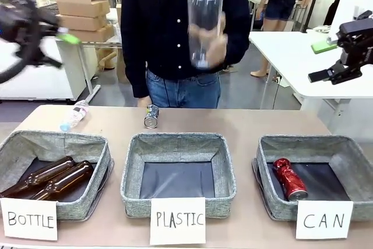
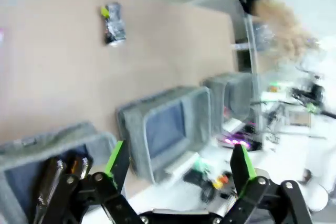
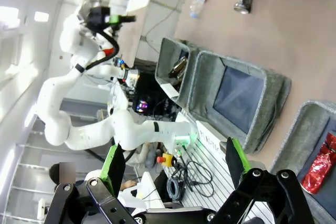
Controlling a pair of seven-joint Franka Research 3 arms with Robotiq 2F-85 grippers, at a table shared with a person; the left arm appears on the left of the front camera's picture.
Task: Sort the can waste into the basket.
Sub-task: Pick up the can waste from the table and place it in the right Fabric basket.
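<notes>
A: Entry one, the grippers?

B: Right gripper (image 3: 175,150): fingers spread wide, nothing between the pads. It hangs in the air above and beyond the right end of the CAN basket (image 1: 309,141). Left gripper (image 2: 178,153): equally wide and empty, raised high at the end of the table farthest from the CAN basket.

A: Entry two, the cans?

B: Red can (image 1: 289,179): dented, lying inside the CAN basket near its left wall. Silver can (image 1: 151,116): on the bare table, well apart from the CAN basket. It sits to that basket's left and nearer the person, and it appears to lie on its side.

A: Other stock?

B: PLASTIC basket (image 1: 178,138): next to the CAN basket on its left. BOTTLE basket (image 1: 58,137): one place further left, holding brown bottles (image 1: 49,179). One clear bottle (image 1: 74,115) lies on the table, farther from the CAN basket than the silver can. A second clear bottle (image 1: 205,10) is held up in the person's hand (image 1: 214,48), above and to the left of the CAN basket.

A: Tally?

B: About half done, by my reckoning: one can of two is filed. What is left is to grasp the silver can, carry it across to the CAN basket and release it there. Neither gripper is near that can.
</notes>
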